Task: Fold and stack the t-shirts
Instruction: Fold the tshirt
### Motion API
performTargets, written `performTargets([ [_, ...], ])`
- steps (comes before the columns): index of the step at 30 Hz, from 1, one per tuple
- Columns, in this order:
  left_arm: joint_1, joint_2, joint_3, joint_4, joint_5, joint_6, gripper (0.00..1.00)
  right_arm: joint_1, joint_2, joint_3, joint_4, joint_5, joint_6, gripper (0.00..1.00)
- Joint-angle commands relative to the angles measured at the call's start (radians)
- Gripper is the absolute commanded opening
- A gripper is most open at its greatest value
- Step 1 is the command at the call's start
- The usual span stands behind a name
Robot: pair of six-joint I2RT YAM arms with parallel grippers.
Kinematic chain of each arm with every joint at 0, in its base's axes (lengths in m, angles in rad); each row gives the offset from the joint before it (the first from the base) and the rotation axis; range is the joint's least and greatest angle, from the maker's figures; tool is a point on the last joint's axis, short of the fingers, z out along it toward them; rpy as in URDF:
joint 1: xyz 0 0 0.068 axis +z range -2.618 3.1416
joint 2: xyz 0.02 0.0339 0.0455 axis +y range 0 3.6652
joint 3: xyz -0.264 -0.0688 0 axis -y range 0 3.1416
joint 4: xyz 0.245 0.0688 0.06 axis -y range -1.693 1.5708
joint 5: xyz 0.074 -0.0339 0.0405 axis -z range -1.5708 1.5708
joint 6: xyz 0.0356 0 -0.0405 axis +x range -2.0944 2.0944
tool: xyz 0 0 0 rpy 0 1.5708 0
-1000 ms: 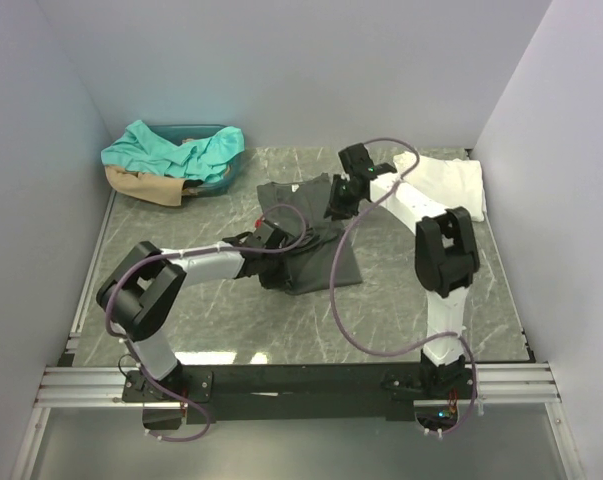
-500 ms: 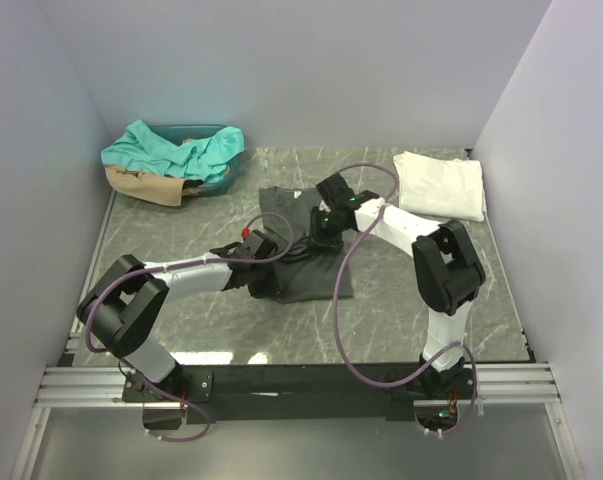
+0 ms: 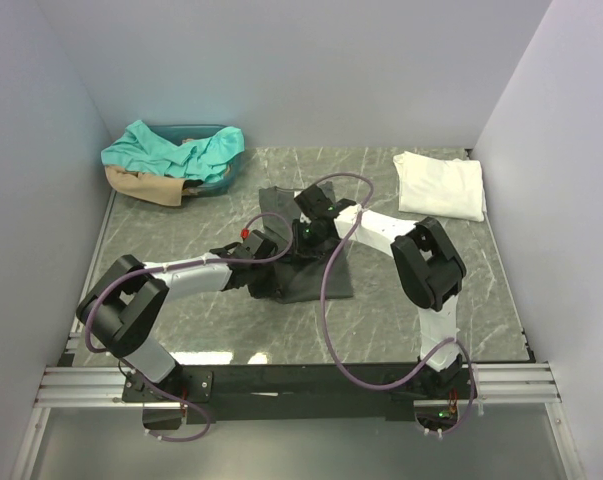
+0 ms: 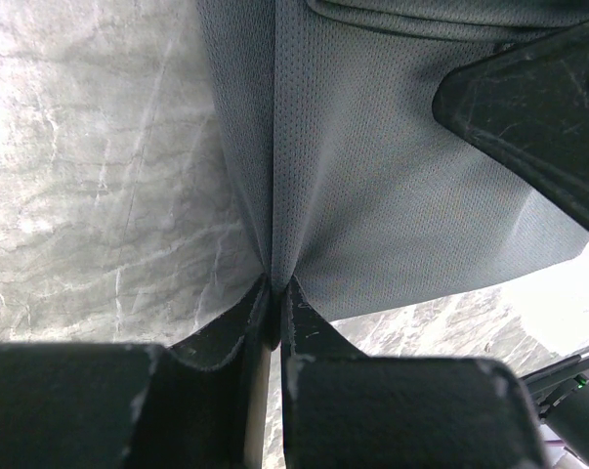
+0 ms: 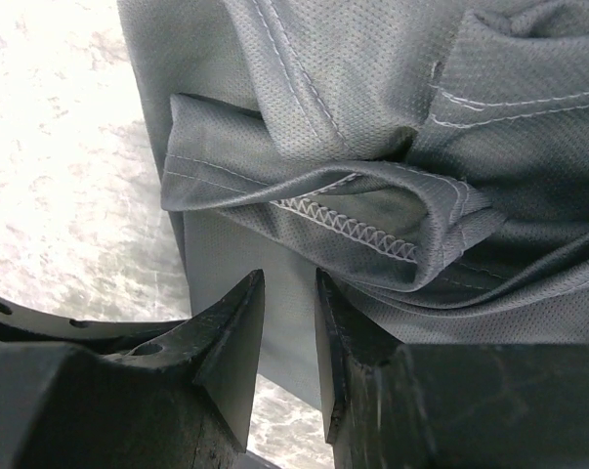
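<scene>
The dark charcoal t-shirt (image 3: 316, 282) lies bunched and partly folded at mid-table. My left gripper (image 3: 264, 247) is at its left edge; in the left wrist view the gripper (image 4: 275, 285) is shut on a pinched fold of the grey cloth (image 4: 392, 176). My right gripper (image 3: 303, 235) hovers low over the shirt's upper part, close to the left one. In the right wrist view its jaws (image 5: 289, 283) stand slightly apart with nothing between them, just short of a rumpled hem (image 5: 372, 225). The white t-shirt (image 3: 441, 185) lies folded at the back right.
A basket (image 3: 226, 172) at the back left holds the teal shirt (image 3: 176, 150), and the tan shirt (image 3: 141, 186) hangs over its front. Purple cables loop over both arms. Grey walls close in the table on the left, back and right.
My right gripper swept left and nearer from the shirt's upper right to above the shirt's middle. The shirt now lies narrower. My left gripper shifted slightly left, still gripping.
</scene>
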Motion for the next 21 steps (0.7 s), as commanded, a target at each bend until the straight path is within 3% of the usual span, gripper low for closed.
performTargets([
  [1, -0.005, 0.015, -0.033, -0.076, -0.038, 0.011, 0.11, 0.007, -0.04, -0.016, 0.016, 0.012, 0.007, 0.35],
  [21, -0.005, 0.059, -0.022, -0.095, -0.006, 0.037, 0.11, -0.051, 0.096, 0.156, 0.013, 0.122, 0.005, 0.35],
])
